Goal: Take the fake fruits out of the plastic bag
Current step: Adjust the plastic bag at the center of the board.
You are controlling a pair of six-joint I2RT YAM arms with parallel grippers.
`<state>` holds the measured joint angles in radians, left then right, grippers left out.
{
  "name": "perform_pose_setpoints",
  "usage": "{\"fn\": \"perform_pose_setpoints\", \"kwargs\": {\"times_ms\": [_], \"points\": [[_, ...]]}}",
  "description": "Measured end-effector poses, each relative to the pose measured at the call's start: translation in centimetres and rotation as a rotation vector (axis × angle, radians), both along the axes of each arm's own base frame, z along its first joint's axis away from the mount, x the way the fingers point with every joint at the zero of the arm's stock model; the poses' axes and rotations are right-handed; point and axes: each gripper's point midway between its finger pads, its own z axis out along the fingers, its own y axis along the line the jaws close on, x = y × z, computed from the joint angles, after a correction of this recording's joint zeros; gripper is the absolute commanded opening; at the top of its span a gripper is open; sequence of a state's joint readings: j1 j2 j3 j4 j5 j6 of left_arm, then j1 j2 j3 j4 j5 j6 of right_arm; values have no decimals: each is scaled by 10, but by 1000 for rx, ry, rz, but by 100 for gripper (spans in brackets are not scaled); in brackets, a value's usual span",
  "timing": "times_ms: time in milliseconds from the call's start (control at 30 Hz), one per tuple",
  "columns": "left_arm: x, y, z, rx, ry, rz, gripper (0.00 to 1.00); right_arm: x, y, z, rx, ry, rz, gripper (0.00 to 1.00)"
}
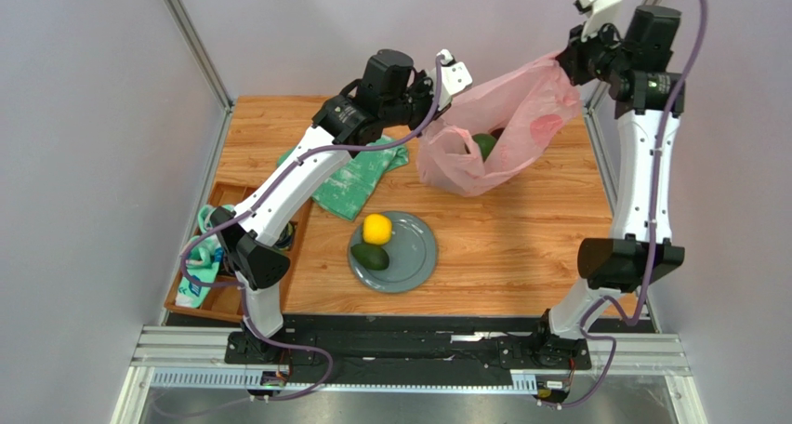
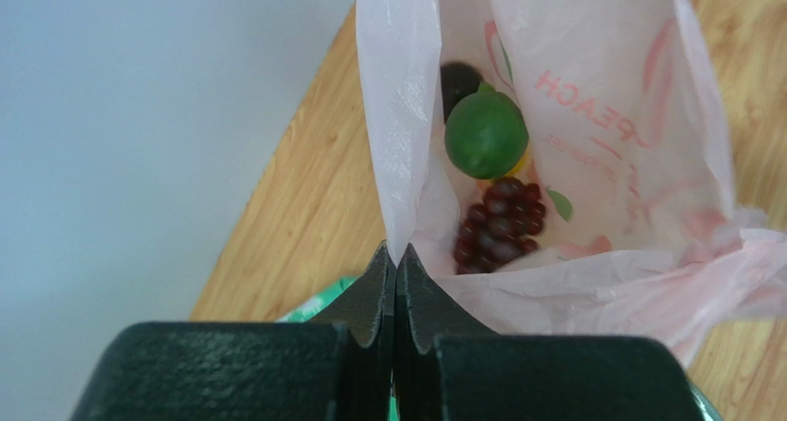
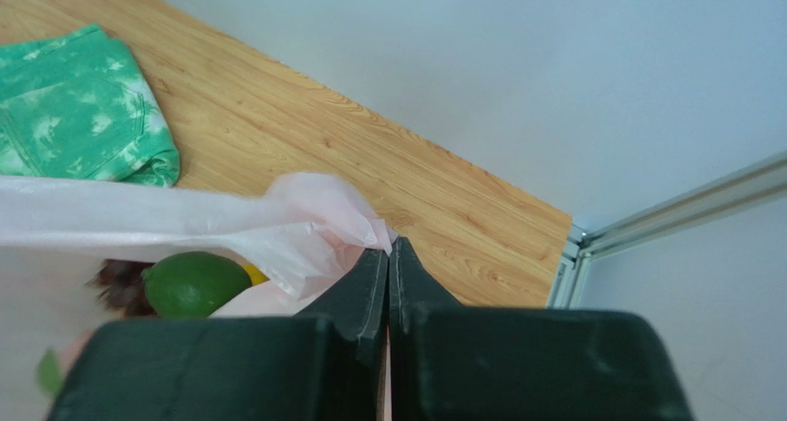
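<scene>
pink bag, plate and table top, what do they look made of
The pink bag: thin plastic film, translucent and slightly glossy; fruit shows through and it creases. The plate: grey-blue, smooth with a soft sheen, likely plastic or glazed ceramic. The table top: wood or wood-look laminate, matte, with visible grain.

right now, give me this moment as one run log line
left gripper: shut on plastic bag | right gripper: shut on plastic bag | in bag: green fruit, grape bunch | on plate: yellow fruit, avocado
</scene>
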<state>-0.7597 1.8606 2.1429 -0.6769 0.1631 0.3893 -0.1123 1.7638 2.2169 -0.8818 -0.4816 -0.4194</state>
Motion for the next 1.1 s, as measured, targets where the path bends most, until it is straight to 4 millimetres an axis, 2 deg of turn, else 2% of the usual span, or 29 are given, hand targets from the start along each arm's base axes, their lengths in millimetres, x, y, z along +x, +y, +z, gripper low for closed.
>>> {"fn": "perform_pose_setpoints", "kwargs": {"times_ms": [33, 100, 167, 200, 267, 333, 400, 433, 467, 533, 567, 633, 700, 733, 767, 833, 867, 933, 1000, 1100], "points": [[-2, -2, 8, -14, -11, -21, 0, -6, -3, 15, 11, -36, -7, 0], [-13, -7, 19, -45, -18, -86, 0, -27, -7, 29, 14, -75, -18, 0], [-30, -12, 19, -63, 7, -156, 0, -60, -6, 13, 6, -45, -20, 0], [-38, -13, 15, -64, 25, -185, 0, -77, -6, 0, -4, -31, -22, 0], [-59, -15, -2, -51, 85, -243, 0, -119, -5, -47, -23, 62, -24, 0], [-82, -18, -31, -21, 161, -297, 0, -150, -9, -92, -38, 147, -38, 0], [-104, -24, -64, 18, 253, -344, 0, -172, -18, -133, -50, 249, -69, 22], [-112, -26, -81, 35, 304, -355, 0, -178, -21, -147, -52, 289, -84, 47], [-118, -27, -93, 48, 341, -362, 0, -180, -25, -154, -54, 317, -99, 52], [-130, -32, -116, 65, 430, -369, 0, -178, -27, -154, -47, 324, -108, 59], [-132, -34, -123, 69, 458, -366, 0, -176, -25, -146, -44, 316, -97, 61], [-133, -34, -126, 61, 492, -347, 0, -168, -15, -118, -38, 250, -57, 61], [-130, -36, -124, 42, 499, -334, 0, -163, 6, -81, -31, 152, 24, 61], [-128, -36, -122, 31, 500, -325, 0, -165, 20, -68, -28, 114, 72, 57], [-126, -37, -122, 25, 500, -315, 0, -170, 37, -59, -25, 78, 133, 55], [-120, -36, -121, 14, 507, -279, 0, -187, 62, -58, -12, 69, 232, 48], [-117, -35, -121, 7, 509, -261, 0, -195, 73, -63, -12, 73, 278, 47], [-111, -34, -119, -7, 511, -235, 0, -213, 94, -87, -15, 132, 378, 44], [-107, -32, -118, -17, 517, -219, 0, -226, 108, -120, -16, 227, 452, 42], [-105, -31, -117, -26, 526, -207, 0, -228, 113, -177, -9, 405, 476, 42]]}}
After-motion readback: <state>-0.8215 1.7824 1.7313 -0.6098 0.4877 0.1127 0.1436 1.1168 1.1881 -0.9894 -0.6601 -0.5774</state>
